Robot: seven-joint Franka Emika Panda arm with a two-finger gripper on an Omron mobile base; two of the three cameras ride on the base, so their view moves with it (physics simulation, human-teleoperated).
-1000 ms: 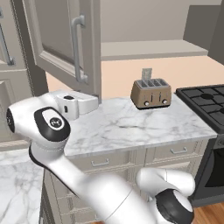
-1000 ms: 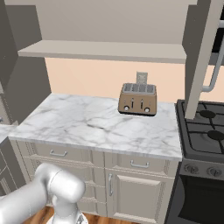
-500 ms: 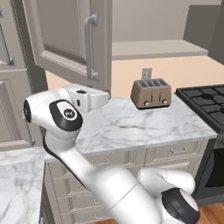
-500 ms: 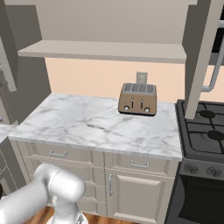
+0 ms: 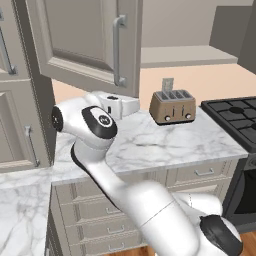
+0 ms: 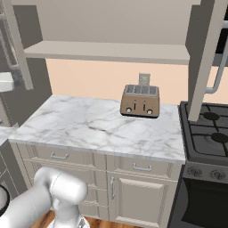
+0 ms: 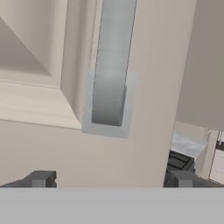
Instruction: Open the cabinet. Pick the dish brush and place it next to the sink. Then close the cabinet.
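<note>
Hand view: we see the gripper [image 7: 109, 179] with jaws wide apart and holding nothing, its fingertips [image 7: 41, 178] just below the silver bar handle [image 7: 111, 65] of the cabinet [image 5: 85, 40] door, which in the left base view stands swung open above the marble counter [image 5: 165, 145] near the toaster [image 5: 172, 107].

You are looking at a white, grey-veined marble worktop [image 6: 102, 129] that runs along a peach-coloured wall [image 6: 89, 75]. Under it sit beige drawer fronts [image 6: 62, 156] with small horizontal pulls, and a panelled door [image 6: 133, 196] with a vertical one. A metal toaster [image 6: 140, 101] stands toward the back of the worktop, in front of a wall socket [image 6: 144, 79]. To your right, a black gas stove [image 6: 209, 138] adjoins the worktop. Above runs an open beige shelf [image 6: 111, 51]. Wooden floor [image 6: 44, 218] shows at the bottom.
</note>
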